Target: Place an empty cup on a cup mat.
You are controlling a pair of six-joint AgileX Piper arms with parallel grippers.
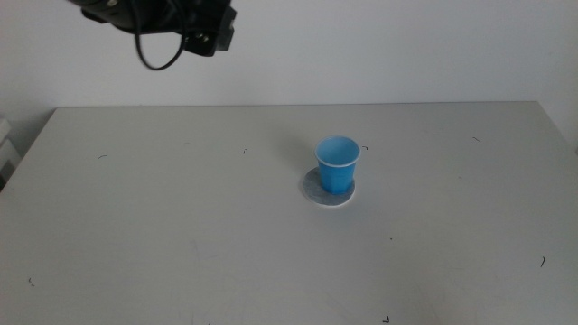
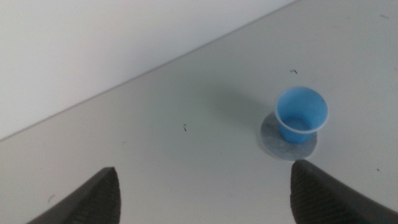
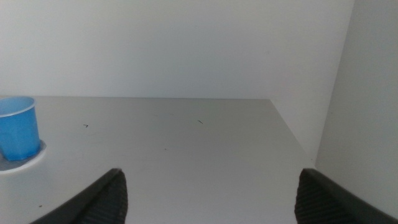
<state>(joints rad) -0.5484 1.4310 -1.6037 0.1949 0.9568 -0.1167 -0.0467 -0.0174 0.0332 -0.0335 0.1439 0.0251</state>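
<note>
Cup sits upright on the cup mat; left gripper and right gripper both spread wide, holding nothing.

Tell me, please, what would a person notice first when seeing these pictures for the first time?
First, the bright blue cup, the only colour on the pale grey table; it stands upright on the round grey mat, right of the table's middle. Next, the dark left arm at the middle view's top left, high above the table. The left tool is open and holds nothing, well away from the cup.
</note>
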